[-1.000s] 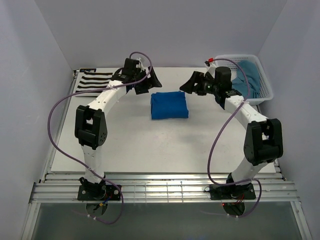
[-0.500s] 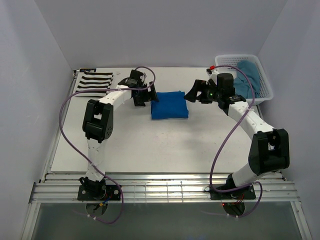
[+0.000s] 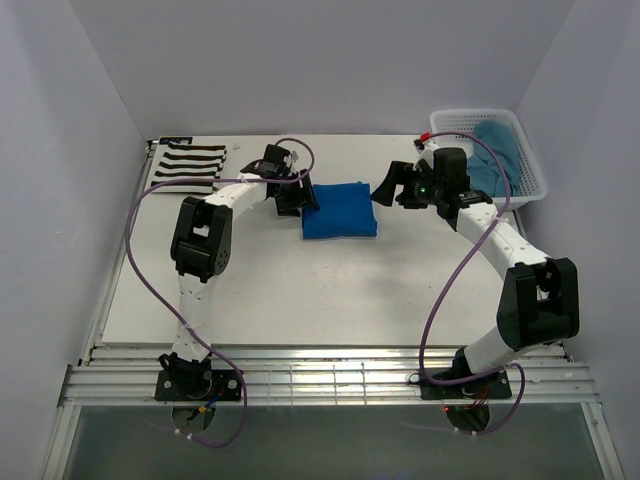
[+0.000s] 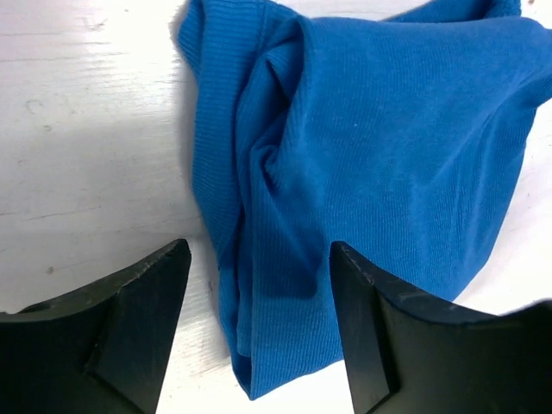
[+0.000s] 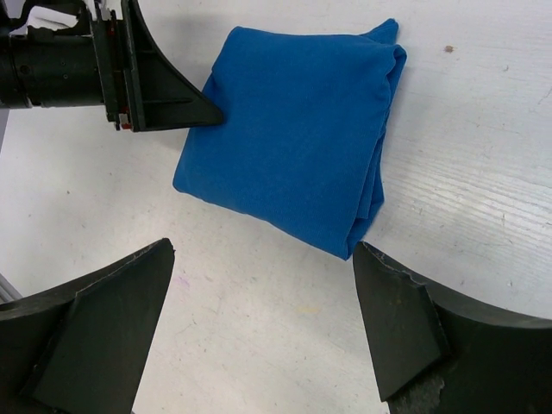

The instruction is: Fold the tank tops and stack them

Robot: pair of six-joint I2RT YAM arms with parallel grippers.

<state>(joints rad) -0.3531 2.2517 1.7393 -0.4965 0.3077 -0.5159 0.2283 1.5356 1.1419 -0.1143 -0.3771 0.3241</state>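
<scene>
Royal blue top (image 3: pixel 339 210), folded square, lies flat. Its rumpled edge sits between the fingers of L gripper (image 4: pixel 259 250), jaws spread, nothing pinched. R gripper (image 5: pixel 263 250) hangs over the opp. side, jaws wide, empty.

Risk: L pinch catches only the upper layers (edge is bunched), so the fold opens on lift.

Striped top (image 3: pixel 188 165) lies well behind L gripper. Teal top (image 3: pixel 495 150) is in basket (image 3: pixel 530 185) behind R gripper. White tabletop (image 3: pixel 300 290), pale walls (image 3: pixel 80 120).

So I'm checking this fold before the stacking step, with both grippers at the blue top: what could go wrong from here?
1. The left gripper has its open jaws straddling the bunched, wrinkled edge of the royal blue top. Closing there may catch only some layers, so the fold could fall open on lifting.
2. The right gripper is open by the opposite edge and not gripping. An uneven two-sided lift might let the bundle sag.
</scene>
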